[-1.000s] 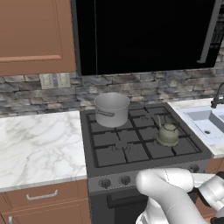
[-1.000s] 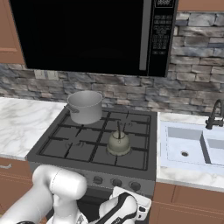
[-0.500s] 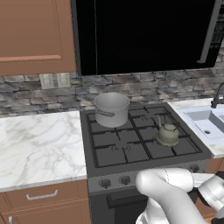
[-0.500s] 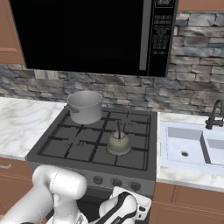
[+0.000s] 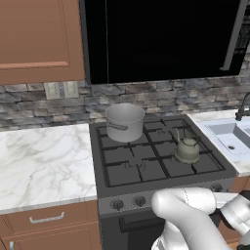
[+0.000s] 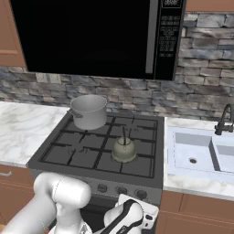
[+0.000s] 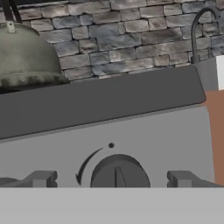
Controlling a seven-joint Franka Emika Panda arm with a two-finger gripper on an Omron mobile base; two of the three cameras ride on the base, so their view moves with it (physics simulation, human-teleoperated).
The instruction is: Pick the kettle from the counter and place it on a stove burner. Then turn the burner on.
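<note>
The small grey-green kettle point(image 5: 187, 150) point(image 6: 124, 151) stands upright on the front right stove burner point(image 5: 201, 164) point(image 6: 138, 163) of the black cooktop. My gripper point(image 7: 111, 179) is low in front of the stove's grey control panel, open, with a dark round knob point(image 7: 119, 173) centred between its two fingertips point(image 7: 41, 178) and apart from them. In the hand view the kettle point(image 7: 26, 57) looms at the upper left, above the panel's edge. The white marble counter point(image 5: 44, 161) point(image 6: 20, 128) lies left of the stove.
A larger steel pot point(image 5: 125, 122) point(image 6: 89, 111) sits on the back left burner. A sink point(image 5: 229, 139) point(image 6: 201, 153) with a dark faucet point(image 7: 197, 30) is to the right. A black microwave point(image 5: 161, 39) hangs above the stove. More knobs point(image 5: 117, 204) point(image 6: 139, 194) line the panel.
</note>
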